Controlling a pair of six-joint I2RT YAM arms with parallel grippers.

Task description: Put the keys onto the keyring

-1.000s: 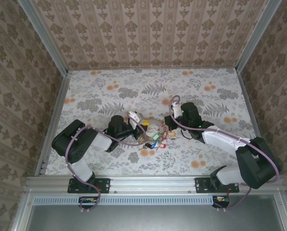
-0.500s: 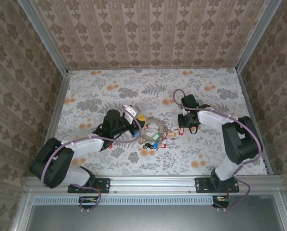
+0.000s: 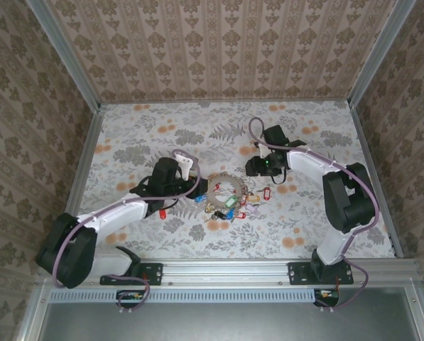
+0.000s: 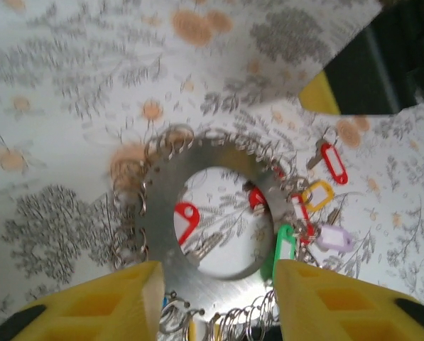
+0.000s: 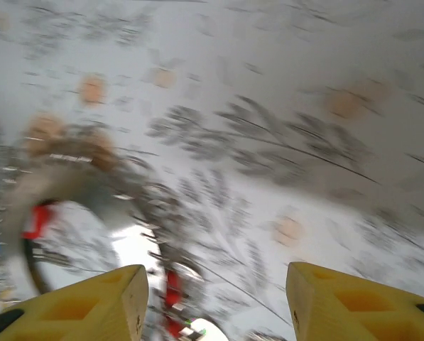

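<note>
Top view: your left gripper [image 3: 194,189] sits just left of the keyring [image 3: 221,185], which lies flat on the flowered table [image 3: 197,128] between the two arms. The keys [image 3: 230,206] are bunched against the ring's near and right rim. One red tag [image 3: 263,193] lies a little apart to the right. Half a second ago your right gripper [image 3: 251,168] hung over that red tag. It has since pulled away to the far side and stands off the ring's far-right edge. The left arm has drawn back slightly leftward, and the ring has barely shifted.

Left wrist view: the left gripper [image 4: 217,307] has its jaws spread, and its yellow fingers [image 4: 119,302] straddle the near rim of the keyring [image 4: 158,213]. You cannot tell whether they touch it. Coloured keys [image 4: 318,193] fan out along the ring's right side, and one red tag [image 4: 185,220] shows through the central hole.

Right wrist view: this view is badly blurred. The right gripper [image 5: 215,298] is spread wide with table and a few key tags between its fingers [image 5: 77,302]. The keyring [image 5: 62,181] is a grey smear at left.
</note>
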